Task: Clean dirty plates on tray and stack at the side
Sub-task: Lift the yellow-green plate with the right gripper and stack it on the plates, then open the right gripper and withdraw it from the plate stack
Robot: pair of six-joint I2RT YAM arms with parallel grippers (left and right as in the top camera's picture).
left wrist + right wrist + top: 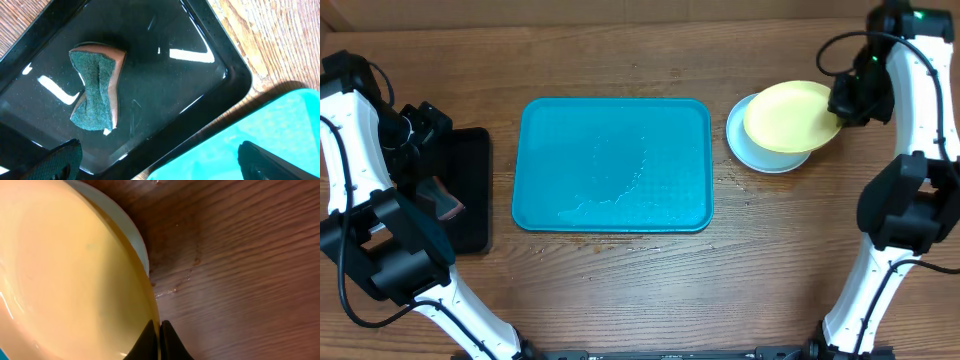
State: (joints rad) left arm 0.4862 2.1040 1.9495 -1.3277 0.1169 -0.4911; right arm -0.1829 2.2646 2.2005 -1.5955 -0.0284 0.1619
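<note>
The table (620,290) is matt brown wood with visible grain. The turquoise tray (550,130) is smooth plastic, wet-looking. Left of it, the black tray (215,75) is glossy and its sponge (92,95) has a rough green fibre face. Right of it, the yellow plate (790,115) is smooth, shiny plastic.

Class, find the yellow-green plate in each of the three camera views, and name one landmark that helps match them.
Overhead: upper right; the yellow-green plate sits over a paler plate, right of the turquoise tray.
Left wrist: not in it.
Right wrist: it fills the left side, its rim pinched by the right hand.
Shared landmark: the wooden table, seen in all three.
</note>
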